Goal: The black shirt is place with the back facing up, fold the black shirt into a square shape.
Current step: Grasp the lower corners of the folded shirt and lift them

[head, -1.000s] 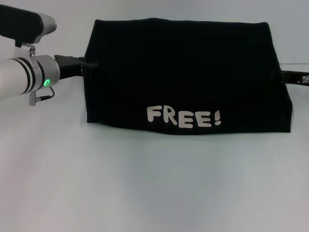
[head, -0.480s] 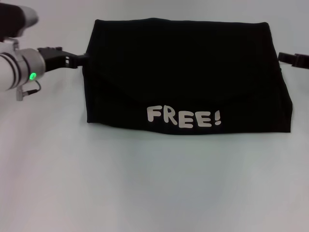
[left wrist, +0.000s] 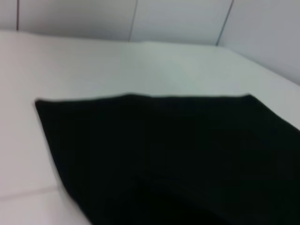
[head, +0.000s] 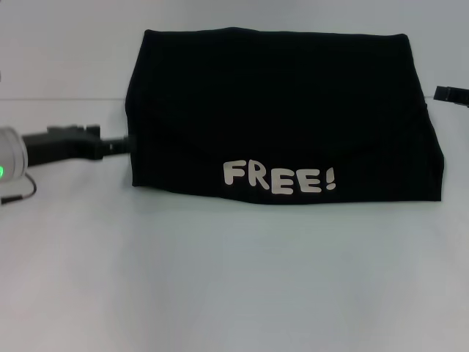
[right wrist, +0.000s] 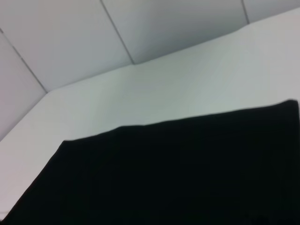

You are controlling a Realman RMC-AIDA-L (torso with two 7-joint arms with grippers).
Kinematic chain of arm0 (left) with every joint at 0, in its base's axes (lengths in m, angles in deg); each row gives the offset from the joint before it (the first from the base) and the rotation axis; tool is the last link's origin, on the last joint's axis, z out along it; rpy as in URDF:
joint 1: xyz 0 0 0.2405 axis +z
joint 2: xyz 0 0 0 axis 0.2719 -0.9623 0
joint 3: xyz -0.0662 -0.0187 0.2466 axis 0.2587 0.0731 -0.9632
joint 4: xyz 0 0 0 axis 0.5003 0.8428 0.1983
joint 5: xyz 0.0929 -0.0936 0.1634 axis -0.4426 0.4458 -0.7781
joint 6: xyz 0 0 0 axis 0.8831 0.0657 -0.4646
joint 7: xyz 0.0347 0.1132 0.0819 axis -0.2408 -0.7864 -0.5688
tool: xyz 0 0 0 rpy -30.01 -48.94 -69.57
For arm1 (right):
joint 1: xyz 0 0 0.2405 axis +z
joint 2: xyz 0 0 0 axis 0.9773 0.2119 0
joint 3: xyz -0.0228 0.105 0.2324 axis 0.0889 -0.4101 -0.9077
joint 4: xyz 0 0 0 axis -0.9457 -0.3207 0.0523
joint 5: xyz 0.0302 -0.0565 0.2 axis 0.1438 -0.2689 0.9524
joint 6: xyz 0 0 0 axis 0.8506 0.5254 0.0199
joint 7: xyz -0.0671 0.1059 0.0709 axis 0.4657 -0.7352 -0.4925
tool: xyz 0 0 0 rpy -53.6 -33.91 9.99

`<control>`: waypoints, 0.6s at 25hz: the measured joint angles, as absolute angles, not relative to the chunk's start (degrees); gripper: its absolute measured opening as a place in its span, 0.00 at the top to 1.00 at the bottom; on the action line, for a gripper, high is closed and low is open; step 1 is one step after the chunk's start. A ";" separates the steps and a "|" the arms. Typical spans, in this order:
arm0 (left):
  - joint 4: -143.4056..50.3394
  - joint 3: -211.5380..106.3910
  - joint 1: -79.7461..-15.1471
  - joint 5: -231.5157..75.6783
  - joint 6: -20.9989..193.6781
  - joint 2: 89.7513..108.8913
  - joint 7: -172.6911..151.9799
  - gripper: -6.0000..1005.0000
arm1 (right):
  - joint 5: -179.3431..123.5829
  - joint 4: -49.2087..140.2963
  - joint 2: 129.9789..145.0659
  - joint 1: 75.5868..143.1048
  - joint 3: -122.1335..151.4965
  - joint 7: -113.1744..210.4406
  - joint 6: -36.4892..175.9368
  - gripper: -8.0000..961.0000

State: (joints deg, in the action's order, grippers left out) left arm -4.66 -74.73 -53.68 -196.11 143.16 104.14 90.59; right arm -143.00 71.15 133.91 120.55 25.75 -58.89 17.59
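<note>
The black shirt (head: 278,110) lies flat on the white table as a wide folded rectangle, with white "FREE!" lettering (head: 279,178) near its front edge. My left gripper (head: 121,144) hovers at the shirt's left edge, its tip above the fabric about two thirds of the way toward the front. My right gripper (head: 448,94) shows only as a small black tip at the picture's right border, just off the shirt's right edge. The left wrist view shows the black shirt (left wrist: 178,154) close by. The black shirt (right wrist: 178,173) also fills the near part of the right wrist view.
The white table (head: 234,279) spreads out in front of the shirt and to its left. Pale wall panels (right wrist: 117,37) stand behind the table's far edge.
My left gripper has moved from the back part of the shirt's left edge toward the front and drawn back to the left. The right gripper has pulled back to the right, off the shirt's edge.
</note>
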 joint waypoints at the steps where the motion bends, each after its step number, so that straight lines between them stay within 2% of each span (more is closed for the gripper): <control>1: -4.43 -75.11 -52.90 -196.47 143.75 104.35 90.41 0.12 | -142.99 71.17 133.74 120.25 25.77 -59.21 17.12 0.40; 9: -4.71 -81.29 -50.57 -199.31 139.49 106.54 89.05 0.12 | -142.99 71.25 133.32 119.29 25.79 -61.16 17.24 0.40; 15: -5.23 -87.20 -50.54 -199.42 135.07 107.36 88.17 0.12 | -143.02 71.24 133.40 119.24 25.79 -61.32 17.44 0.40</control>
